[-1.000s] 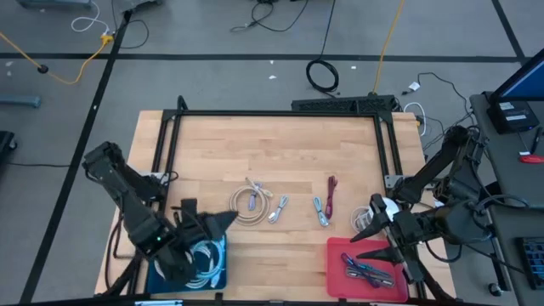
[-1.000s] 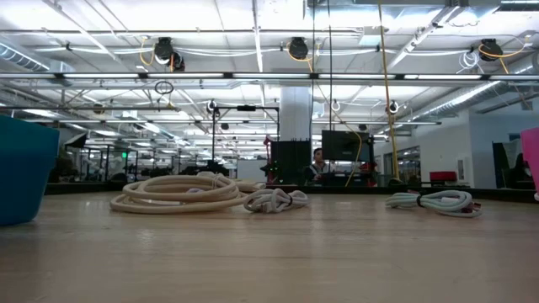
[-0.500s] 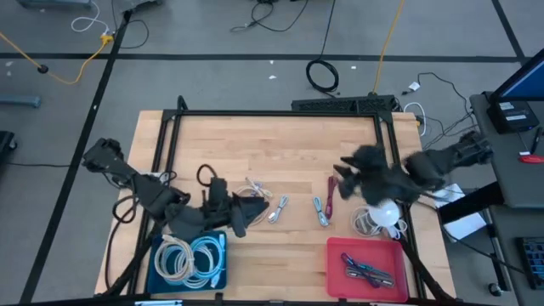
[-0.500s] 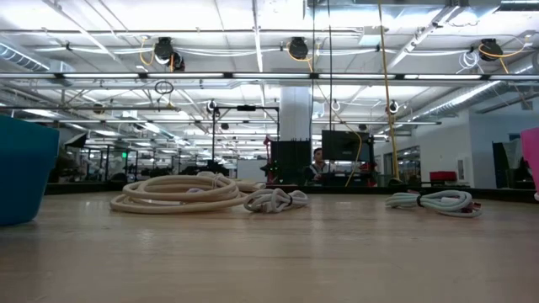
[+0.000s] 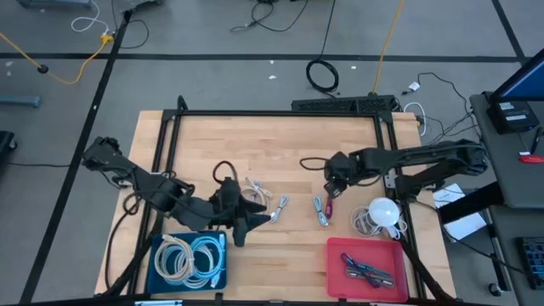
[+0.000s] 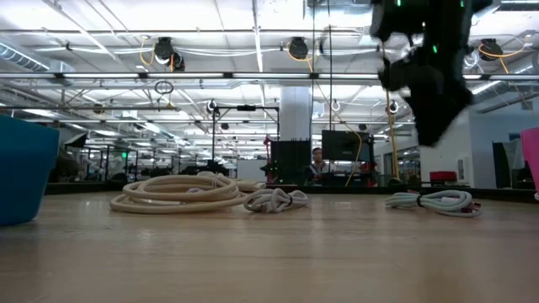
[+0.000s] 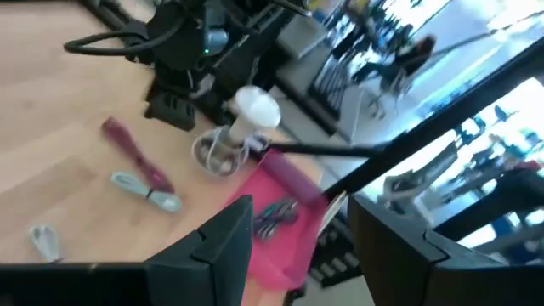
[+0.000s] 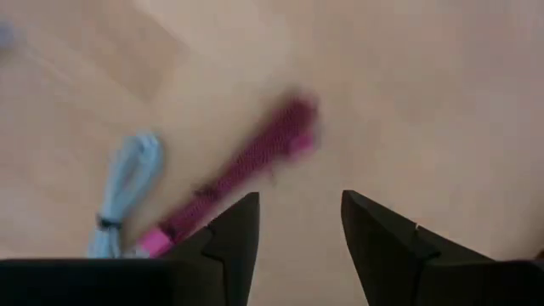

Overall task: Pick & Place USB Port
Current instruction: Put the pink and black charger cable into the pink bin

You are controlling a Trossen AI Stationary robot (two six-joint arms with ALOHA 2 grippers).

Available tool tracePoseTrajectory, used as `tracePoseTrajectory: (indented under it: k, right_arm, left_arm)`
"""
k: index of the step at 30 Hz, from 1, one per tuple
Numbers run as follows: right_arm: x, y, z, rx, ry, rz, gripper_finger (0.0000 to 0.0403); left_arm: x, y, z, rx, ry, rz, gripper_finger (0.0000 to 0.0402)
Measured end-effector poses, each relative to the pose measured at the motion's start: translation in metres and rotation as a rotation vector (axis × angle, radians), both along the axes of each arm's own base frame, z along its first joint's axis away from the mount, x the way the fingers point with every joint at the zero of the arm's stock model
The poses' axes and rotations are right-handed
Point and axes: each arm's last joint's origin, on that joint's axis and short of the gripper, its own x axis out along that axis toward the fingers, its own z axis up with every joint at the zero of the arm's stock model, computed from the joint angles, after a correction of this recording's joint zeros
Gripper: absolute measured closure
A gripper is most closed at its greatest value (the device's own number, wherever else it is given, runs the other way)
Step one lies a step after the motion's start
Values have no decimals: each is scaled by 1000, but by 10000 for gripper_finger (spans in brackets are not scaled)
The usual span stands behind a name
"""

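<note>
While the right end effector [image 8: 293, 234] hangs above the wooden counter [image 5: 280, 140] with its two dark fingers parted and nothing between them, a magenta braided USB cable [image 8: 246, 174] lies just ahead of it on the bare wood. Beside that cable rests a pale blue-grey bundled cable [image 8: 123, 191]. From above, the right arm reaches in over the magenta cable [image 5: 331, 194], near the counter's middle right. The left end effector [image 5: 246, 217] sits high over the near left of the counter, beside a cream coiled cable [image 5: 248, 204]; its fingers stand apart and empty in the wrist view. At the near edge, a blue bin [image 5: 189, 262] holds coiled white cables, and a red tray [image 5: 336, 272] holds several small cables.
</note>
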Motion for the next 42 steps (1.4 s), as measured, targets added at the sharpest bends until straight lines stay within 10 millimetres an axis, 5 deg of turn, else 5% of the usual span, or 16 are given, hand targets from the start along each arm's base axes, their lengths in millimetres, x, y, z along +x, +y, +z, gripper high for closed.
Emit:
tracePoseTrajectory:
  k: [5, 11, 24, 42]
  right_arm:
    - [4, 3, -29, 178, -80, -139, 241]
    - [11, 4, -34, 227, -179, -258, 244]
    - [10, 6, -35, 257, -158, -274, 245]
    - [28, 6, -75, 230, -24, -216, 245]
  left_arm:
    - [-1, 0, -3, 22, 39, -49, 206]
    - [-2, 0, -7, 60, 80, -55, 206]
    - [-6, 1, -6, 80, 89, -65, 206]
    - [-5, 1, -6, 89, 89, -61, 206]
